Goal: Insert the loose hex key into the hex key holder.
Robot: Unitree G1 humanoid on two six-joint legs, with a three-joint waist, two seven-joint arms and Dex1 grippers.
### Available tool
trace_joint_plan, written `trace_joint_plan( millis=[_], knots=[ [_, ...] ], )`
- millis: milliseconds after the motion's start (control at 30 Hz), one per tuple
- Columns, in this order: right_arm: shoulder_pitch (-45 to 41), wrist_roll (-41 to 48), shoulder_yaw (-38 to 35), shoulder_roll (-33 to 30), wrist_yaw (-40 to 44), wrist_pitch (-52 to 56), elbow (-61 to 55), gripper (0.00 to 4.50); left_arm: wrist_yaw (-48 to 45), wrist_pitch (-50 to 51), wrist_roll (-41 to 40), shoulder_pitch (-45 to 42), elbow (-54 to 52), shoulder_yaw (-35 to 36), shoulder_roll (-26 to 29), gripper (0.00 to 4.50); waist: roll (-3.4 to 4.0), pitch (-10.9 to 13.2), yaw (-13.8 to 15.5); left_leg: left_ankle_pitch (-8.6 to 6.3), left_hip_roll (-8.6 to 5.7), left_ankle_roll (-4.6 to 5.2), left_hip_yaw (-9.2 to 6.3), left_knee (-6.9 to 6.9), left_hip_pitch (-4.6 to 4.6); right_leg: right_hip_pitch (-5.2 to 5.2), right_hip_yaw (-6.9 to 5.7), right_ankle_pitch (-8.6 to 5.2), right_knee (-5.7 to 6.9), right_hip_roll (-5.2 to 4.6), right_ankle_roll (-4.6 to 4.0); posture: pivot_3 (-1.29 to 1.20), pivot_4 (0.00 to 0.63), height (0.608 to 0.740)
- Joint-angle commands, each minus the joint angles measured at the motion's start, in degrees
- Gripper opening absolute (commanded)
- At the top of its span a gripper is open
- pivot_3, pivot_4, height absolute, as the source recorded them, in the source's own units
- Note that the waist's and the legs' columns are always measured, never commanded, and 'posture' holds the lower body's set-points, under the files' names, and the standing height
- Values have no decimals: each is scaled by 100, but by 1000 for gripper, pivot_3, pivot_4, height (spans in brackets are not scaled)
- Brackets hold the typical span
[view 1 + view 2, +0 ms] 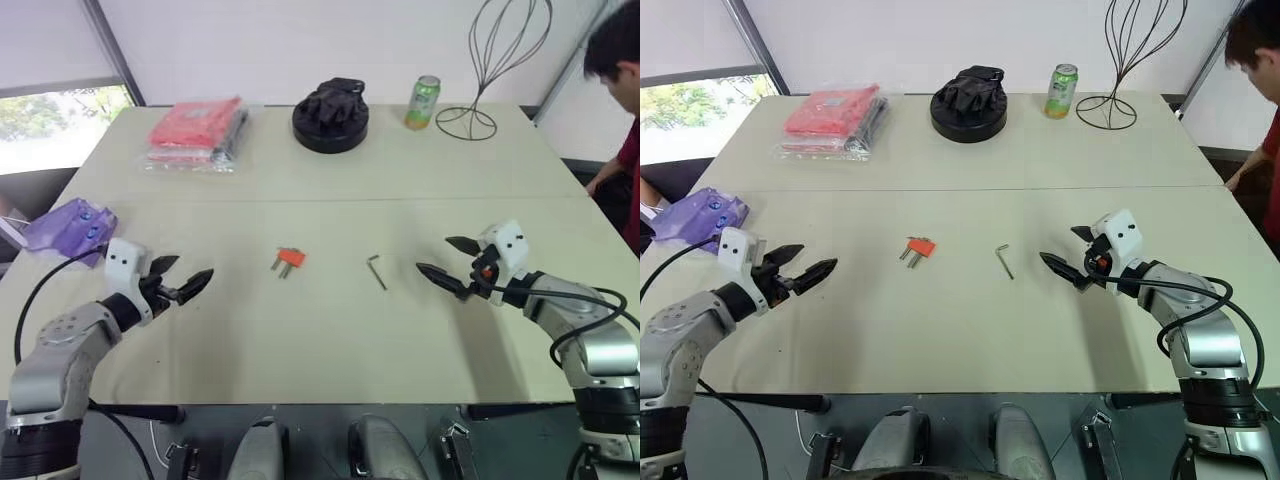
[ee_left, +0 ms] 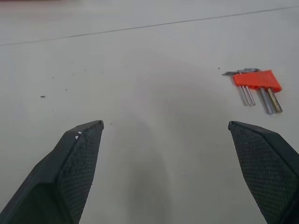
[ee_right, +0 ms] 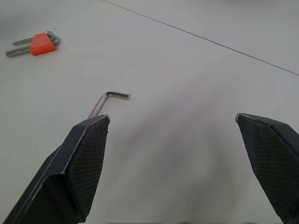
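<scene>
Two grippers, left [image 1: 186, 277] and right [image 1: 447, 262], are held with jaws wide open and empty above the desk [image 1: 330, 330], nothing yet grasped; the loose hex key [image 1: 376, 271] must next be picked up for the holder [image 1: 289, 260].

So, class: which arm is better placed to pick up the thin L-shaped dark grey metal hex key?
Right. The right gripper, jaws open, sits just beside the hex key; the left gripper is farther off, beyond the orange-red plastic holder.
</scene>
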Motion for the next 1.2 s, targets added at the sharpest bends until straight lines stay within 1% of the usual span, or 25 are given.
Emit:
trace_joint_plan(
  millis=[33,467,933,1067,1133,1200],
  knots=[
    [4,-13,-45,-6,-32,-119,-180,4500,24,-188,123,-162,-7,69,105,4475,0,0,-2,0,0,0,0,0,0,0,0,0,0,1,0,0,150,740],
    [68,-31,-46,6,-158,-97,-272,4500,-21,-135,-53,-346,98,225,-16,4475,0,0,1,0,0,0,1,0,0,0,0,0,0,1,0,0,150,740],
    [23,-58,-7,-7,-210,-91,-226,4500,-40,-218,-12,-480,221,259,72,4475,-1,0,2,0,0,0,1,0,0,0,0,0,0,2,0,0,150,740],
    [-146,-104,88,-56,-127,-110,-97,4500,-320,-307,55,-758,413,92,253,4475,-1,1,-7,0,0,0,1,0,0,0,-1,0,1,2,0,0,150,740],
    [-377,-101,182,-61,-38,-68,-26,4500,-813,-352,51,-1027,549,-126,502,4475,-2,2,-13,0,0,0,4,2,1,0,-3,0,1,5,0,0,150,740],
    [-589,-116,325,-62,76,-49,9,4500,-1509,-168,-132,-1320,692,-365,795,4475,-2,2,-6,0,-1,0,12,2,0,0,-6,0,1,6,0,0,150,740]
  ],
)
